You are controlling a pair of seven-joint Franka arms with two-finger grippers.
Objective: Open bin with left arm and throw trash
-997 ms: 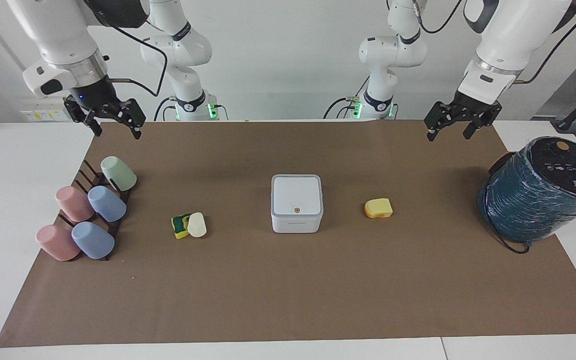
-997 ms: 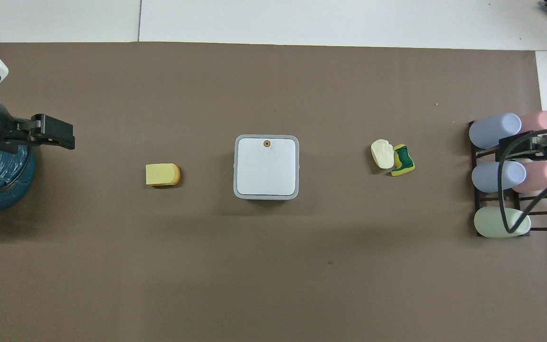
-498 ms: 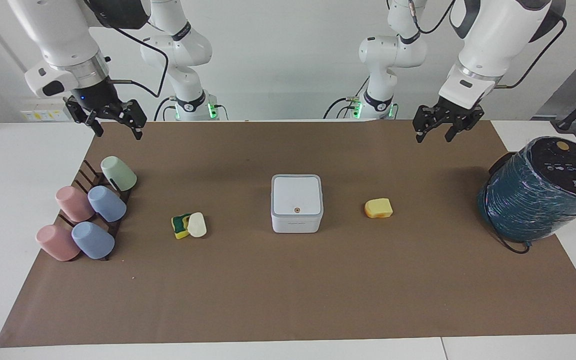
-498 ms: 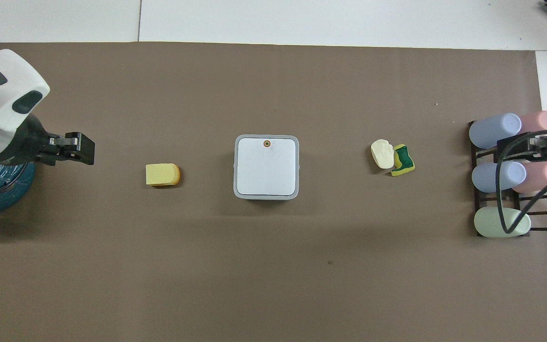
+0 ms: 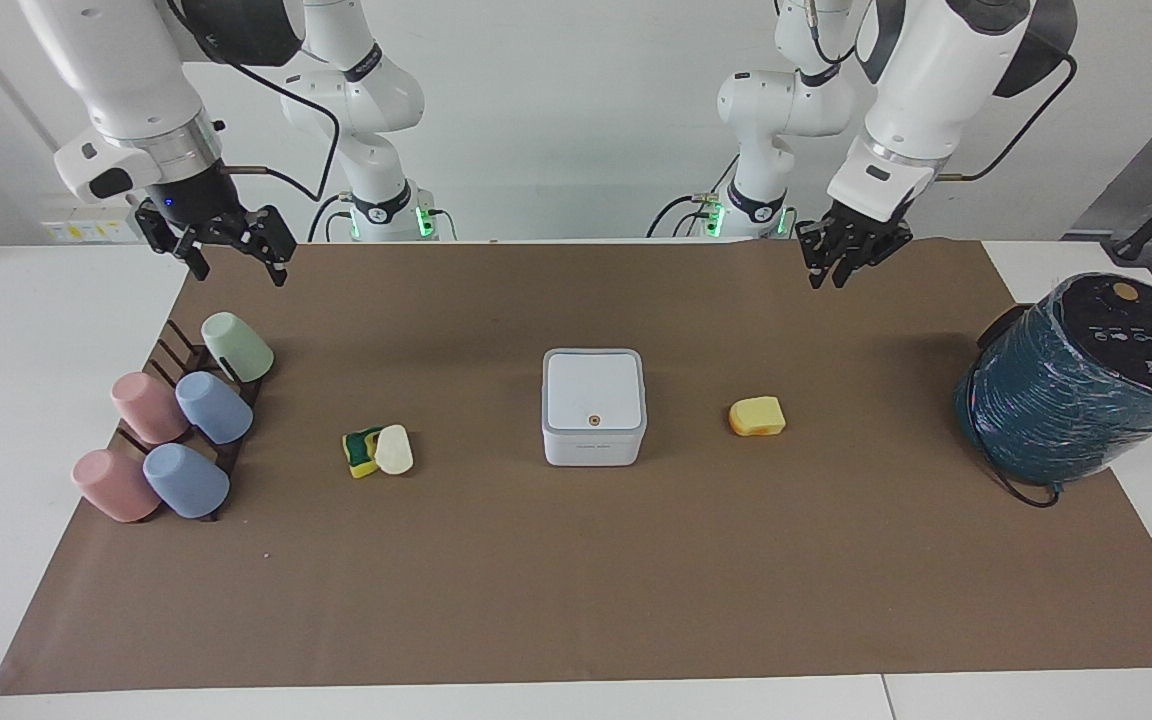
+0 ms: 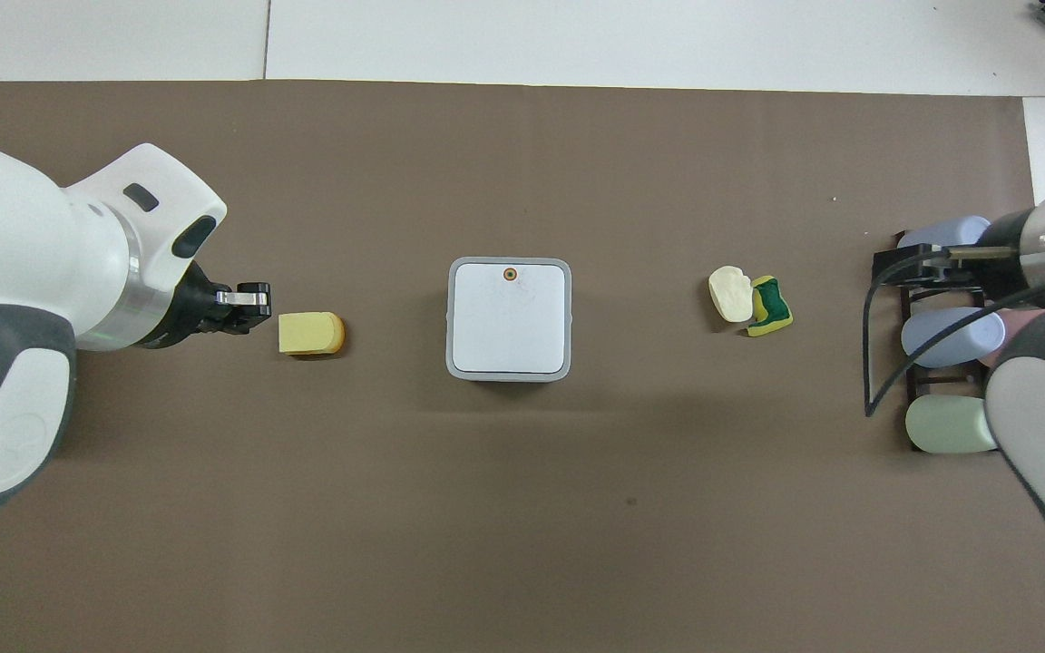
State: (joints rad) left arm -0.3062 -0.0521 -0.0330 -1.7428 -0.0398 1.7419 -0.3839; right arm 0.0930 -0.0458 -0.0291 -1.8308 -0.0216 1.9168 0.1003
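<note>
The white bin (image 5: 594,405) stands mid-table with its grey-rimmed lid shut; it also shows in the overhead view (image 6: 509,317). The yellow-orange foam chunk (image 5: 757,416) (image 6: 310,333) lies beside it toward the left arm's end. The yellow-and-green sponge (image 5: 361,452) (image 6: 772,307) and cream-white lump (image 5: 395,449) (image 6: 729,293) lie touching toward the right arm's end. My left gripper (image 5: 826,280) (image 6: 250,307) hangs shut and empty, high over the mat, short of the foam chunk. My right gripper (image 5: 236,272) is open and empty above the cup rack's end of the mat.
A big dark-teal wrapped cylinder (image 5: 1086,385) stands at the left arm's end of the table. Several pastel cups lie on a dark rack (image 5: 186,350) (image 6: 917,367) at the right arm's end. A brown mat (image 5: 576,580) covers the table.
My left arm has swung from the cylinder's end toward the foam chunk, its gripper turning as it went. The right gripper has shifted only slightly. Bin and trash have not moved.
</note>
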